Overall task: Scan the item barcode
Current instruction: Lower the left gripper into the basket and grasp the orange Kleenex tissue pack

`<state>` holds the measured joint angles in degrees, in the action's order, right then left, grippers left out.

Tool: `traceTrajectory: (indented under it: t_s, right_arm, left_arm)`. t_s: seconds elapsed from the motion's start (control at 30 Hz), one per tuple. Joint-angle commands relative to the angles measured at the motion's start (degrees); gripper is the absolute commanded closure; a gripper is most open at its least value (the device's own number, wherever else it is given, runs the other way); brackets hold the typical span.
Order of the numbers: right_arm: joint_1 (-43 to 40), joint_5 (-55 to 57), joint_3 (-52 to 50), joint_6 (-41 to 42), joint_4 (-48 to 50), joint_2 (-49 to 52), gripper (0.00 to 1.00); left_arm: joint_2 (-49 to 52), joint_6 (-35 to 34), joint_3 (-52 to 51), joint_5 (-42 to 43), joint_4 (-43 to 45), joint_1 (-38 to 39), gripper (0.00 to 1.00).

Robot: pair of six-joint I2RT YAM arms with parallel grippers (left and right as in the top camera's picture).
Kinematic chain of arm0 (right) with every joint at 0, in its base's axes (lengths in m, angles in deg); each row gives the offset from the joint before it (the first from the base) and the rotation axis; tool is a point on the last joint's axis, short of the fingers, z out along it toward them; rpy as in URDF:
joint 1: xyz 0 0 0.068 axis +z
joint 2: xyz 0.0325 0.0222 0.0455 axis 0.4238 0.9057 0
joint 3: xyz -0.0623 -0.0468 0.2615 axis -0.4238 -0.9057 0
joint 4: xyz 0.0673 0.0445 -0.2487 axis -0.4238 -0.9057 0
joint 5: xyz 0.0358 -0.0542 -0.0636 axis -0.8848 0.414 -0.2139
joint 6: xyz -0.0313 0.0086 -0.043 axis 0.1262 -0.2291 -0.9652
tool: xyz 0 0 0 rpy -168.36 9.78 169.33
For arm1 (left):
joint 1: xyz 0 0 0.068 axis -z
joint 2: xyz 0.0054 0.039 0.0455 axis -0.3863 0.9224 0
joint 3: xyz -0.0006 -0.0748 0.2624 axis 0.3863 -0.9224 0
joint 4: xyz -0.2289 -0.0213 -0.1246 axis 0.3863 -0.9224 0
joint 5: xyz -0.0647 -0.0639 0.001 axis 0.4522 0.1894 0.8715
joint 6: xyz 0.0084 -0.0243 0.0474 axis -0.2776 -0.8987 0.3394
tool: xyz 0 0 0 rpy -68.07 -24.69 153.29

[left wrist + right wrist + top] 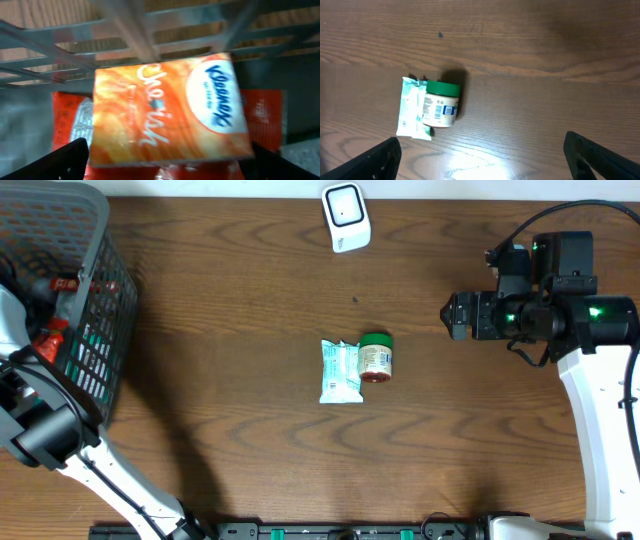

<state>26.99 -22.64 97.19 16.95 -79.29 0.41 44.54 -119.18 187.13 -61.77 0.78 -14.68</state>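
In the left wrist view an orange Kleenex tissue pack [167, 112] lies inside the wire basket [125, 30], on top of red packets [67, 120]. My left gripper [170, 160] is open, with one black finger [70, 157] at each lower corner of the pack and the jaws spread as wide as the pack. From overhead, the white barcode scanner [346, 217] stands at the table's far edge. My right gripper [450, 315] hangs open and empty at the right, above bare wood [482, 160].
A green-lidded jar [376, 358] [441, 104] lies on its side at mid-table against a teal-and-white tissue pack [340, 371] [411, 114]. The dark basket [100, 300] fills the table's left end, with my left arm reaching into it.
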Motion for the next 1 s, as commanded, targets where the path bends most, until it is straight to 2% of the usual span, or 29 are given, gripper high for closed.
traceTrajectory:
  t_s: [0.0, 0.07, 0.13, 0.23, 0.27, 0.33, 0.47, 0.6, 0.83, 0.97]
  right_arm:
    - [-0.4, -0.7, 0.6, 0.6, 0.0, 0.1, 0.01]
    - [-0.4, -0.7, 0.6, 0.6, 0.0, 0.1, 0.01]
    - [-0.4, -0.7, 0.6, 0.5, 0.0, 0.1, 0.01]
    - [-0.4, -0.7, 0.6, 0.6, 0.0, 0.1, 0.01]
    - [-0.4, -0.7, 0.6, 0.5, 0.0, 0.1, 0.01]
    - [-0.4, -0.7, 0.6, 0.5, 0.0, 0.1, 0.01]
    - [-0.4, -0.7, 0.6, 0.5, 0.0, 0.1, 0.01]
    - [-0.4, -0.7, 0.6, 0.5, 0.0, 0.1, 0.01]
    - [-0.4, -0.7, 0.6, 0.5, 0.0, 0.1, 0.01]
    - [-0.4, -0.7, 0.6, 0.6, 0.0, 0.1, 0.01]
  left_arm:
    - [-1.5, -1.4, -0.2, -1.1, 0.4, -1.1, 0.05]
    - [-1.6, -1.1, -0.2, -1.1, 0.9, -1.3, 0.07]
    - [-1.7, 0.0, -0.1, -1.0, 1.7, -1.4, 0.21]
    - [-2.7, 4.2, 0.0, -1.0, 3.6, -1.4, 0.32]
    - [-3.1, 5.3, 0.0, -1.0, 4.0, -1.4, 0.41]
    - [-3.4, 5.8, 0.0, -1.0, 4.0, -1.4, 0.45]
    - [-4.5, 5.8, 0.0, -1.0, 3.6, -1.3, 0.46]
    - [-7.9, 5.8, 0.0, -1.0, 2.0, -0.5, 0.50]
    - [-19.9, 5.7, 0.0, -1.0, -6.2, 3.4, 0.50]
    - [-27.7, 5.8, 0.0, 4.2, -10.4, 7.1, 0.48]
